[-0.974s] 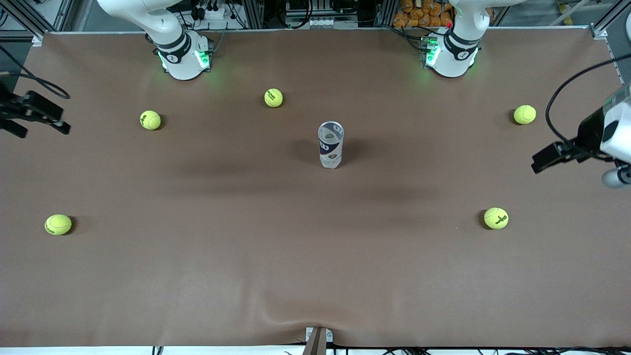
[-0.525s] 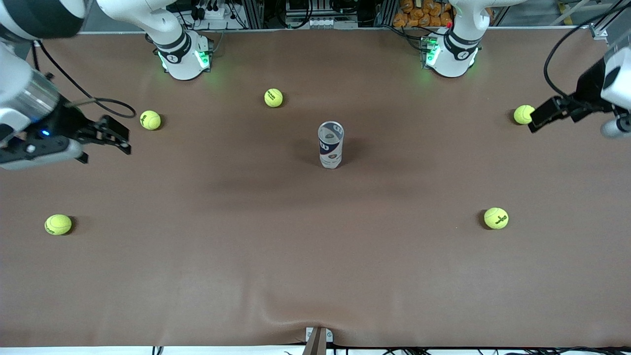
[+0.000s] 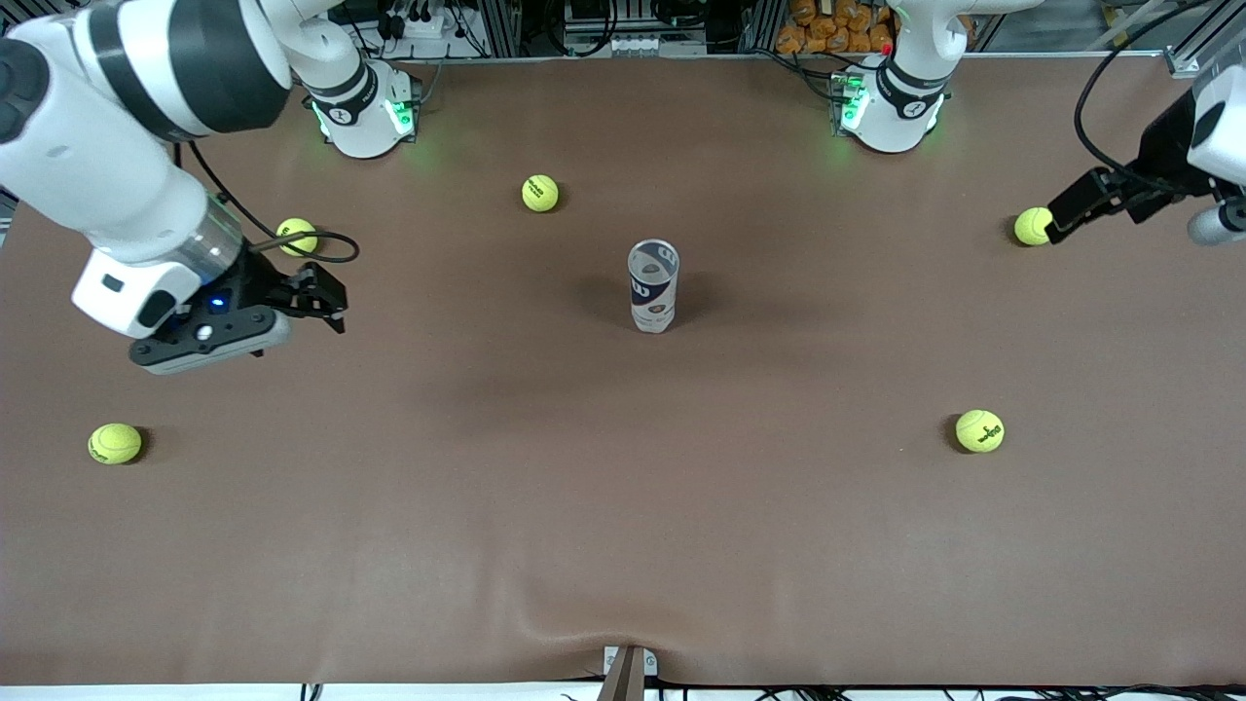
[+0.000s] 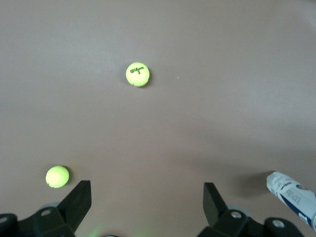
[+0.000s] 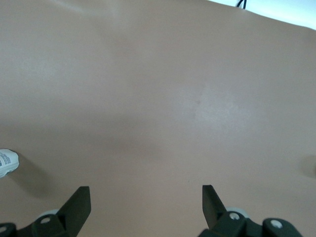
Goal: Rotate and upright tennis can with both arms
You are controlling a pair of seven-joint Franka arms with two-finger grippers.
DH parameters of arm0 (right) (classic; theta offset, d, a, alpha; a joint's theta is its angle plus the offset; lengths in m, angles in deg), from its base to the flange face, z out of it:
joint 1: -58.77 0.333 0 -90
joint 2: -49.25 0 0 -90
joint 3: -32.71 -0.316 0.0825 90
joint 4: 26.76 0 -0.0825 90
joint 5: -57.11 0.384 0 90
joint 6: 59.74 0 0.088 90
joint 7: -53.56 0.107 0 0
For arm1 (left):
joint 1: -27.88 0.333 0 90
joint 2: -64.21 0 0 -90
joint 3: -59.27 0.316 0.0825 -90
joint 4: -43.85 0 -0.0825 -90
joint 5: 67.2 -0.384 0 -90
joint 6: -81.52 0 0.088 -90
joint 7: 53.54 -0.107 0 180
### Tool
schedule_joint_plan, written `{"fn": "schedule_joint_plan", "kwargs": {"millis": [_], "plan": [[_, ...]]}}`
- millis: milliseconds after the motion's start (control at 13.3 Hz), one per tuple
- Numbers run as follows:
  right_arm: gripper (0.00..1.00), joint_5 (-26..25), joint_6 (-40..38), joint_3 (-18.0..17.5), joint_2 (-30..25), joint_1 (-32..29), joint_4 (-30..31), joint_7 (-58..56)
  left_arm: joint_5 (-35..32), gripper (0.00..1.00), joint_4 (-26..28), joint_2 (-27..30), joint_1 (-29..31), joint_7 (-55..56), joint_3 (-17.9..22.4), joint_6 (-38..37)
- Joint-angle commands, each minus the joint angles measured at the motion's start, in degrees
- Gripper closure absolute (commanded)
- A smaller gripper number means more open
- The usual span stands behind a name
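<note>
Both hands spread, holding nothing: right hand (image 3: pixel 326 297) and left hand (image 3: pixel 1061 216) hover well apart from the tennis can (image 3: pixel 652 285), which stands upright mid-desk as the task wants.

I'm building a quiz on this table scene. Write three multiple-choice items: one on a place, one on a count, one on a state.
1. Where does the can stand?
A. near the table's middle
B. at the right arm's end
C. at the edge nearest the front camera

2. How many balls lie on the table in the front view?
A. three
B. five
C. seven

3. How are the right claw's fingers?
A. shut on a ball
B. shut on the can
C. open, holding nothing

Answers:
1 A, the can is upright at mid-table between both arms.
2 B, five show.
3 C, the right wrist view shows its fingers wide apart over bare table; the left claw is open too.
</note>
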Motion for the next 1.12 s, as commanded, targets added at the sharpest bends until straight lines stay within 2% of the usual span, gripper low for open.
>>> {"fn": "schedule_joint_plan", "kwargs": {"millis": [0, 75, 225, 599, 749, 1049], "plan": [[0.0, 0.76, -0.09, 0.67, 1.18, 2.61, -1.58, 6.09, -2.68, 0.0, -5.55, -4.75, -1.88, -0.97, 0.78, -0.49], [0.0, 0.58, -0.09, 0.85, 1.1, 2.53, -1.76, 6.63, -2.77, 0.0, -7.22, -5.98, -1.71, -1.93, 0.78, -0.57], [0.0, -0.03, -1.58, 1.98, 0.83, 0.34, -4.82, 6.81, -2.77, 0.0, -7.23, -5.82, -0.92, -5.35, 0.95, -0.49], [0.0, -0.21, -15.1, 7.16, -5.39, -5.12, -6.07, 6.2, -2.16, 0.0, -7.23, -5.56, -0.83, -8.0, 4.11, -0.57], [0.0, -0.3, -17.75, 9.36, -7.42, -5.21, -5.8, 6.2, 3.52, 0.0, -6.88, -5.38, -1.09, -12.01, 9.8, -0.84], [0.0, -0.39, -19.86, 9.73, -8.83, -5.38, -5.1, 6.2, 4.52, 0.0, -6.53, -4.94, -1.62, -11.87, 10.27, -1.19]]}}
